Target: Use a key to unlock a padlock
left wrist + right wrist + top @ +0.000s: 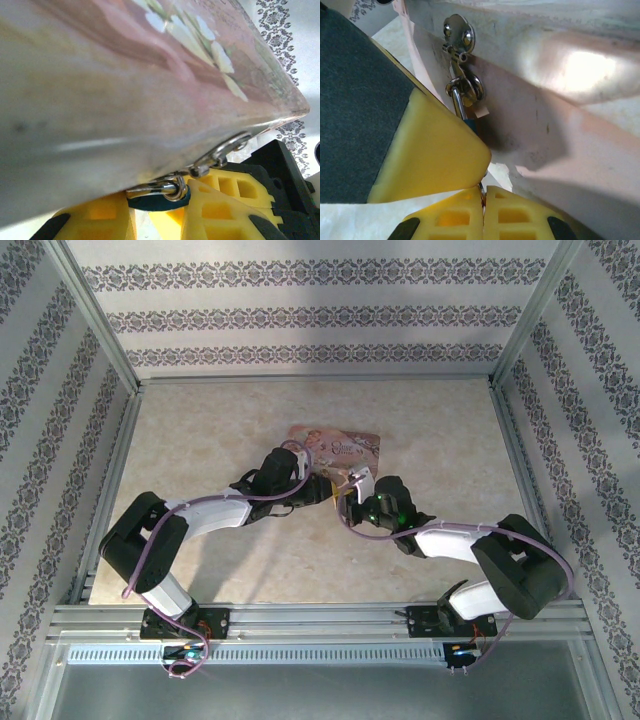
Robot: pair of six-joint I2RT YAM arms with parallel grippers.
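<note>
Beige marbled table [440,440] takes up the floor of the rig, with patterned walls [300,320] on three sides. Both arms lean in twd the middle: left arm [200,515] from the left, right arm [460,540] from the right. They meet at the near edge of the pink box [345,445], which sits about mid-table, picture side up.

Up close on the left wrist cam, the box side is a big blurred pink slab right over the left gripper [159,205]. Its yellow fingers [225,205] stand a little apart and are closed onto the padlock [152,191]. You can see the silvery shackle on top and the blue body wedged btwn the pads, tight under the box's lower edge.

Right wrist cam next. The box's silver clasp [459,31] is a round riveted plate with a ring hanging below it, and the padlock's shackle is hooked thru that ring. The blue part peeks out just below, and one big yellow finger of the left gripper covers the rest.

Right gripper [484,200] has its two yellow pads pressed together, pinching the key [482,188]. It's a thin dark sliver poking up from the seam, tip pointing at the lock's underside, v. near it. Can't tell if it's actually in the keyhole, since the finger hides that spot.
</note>
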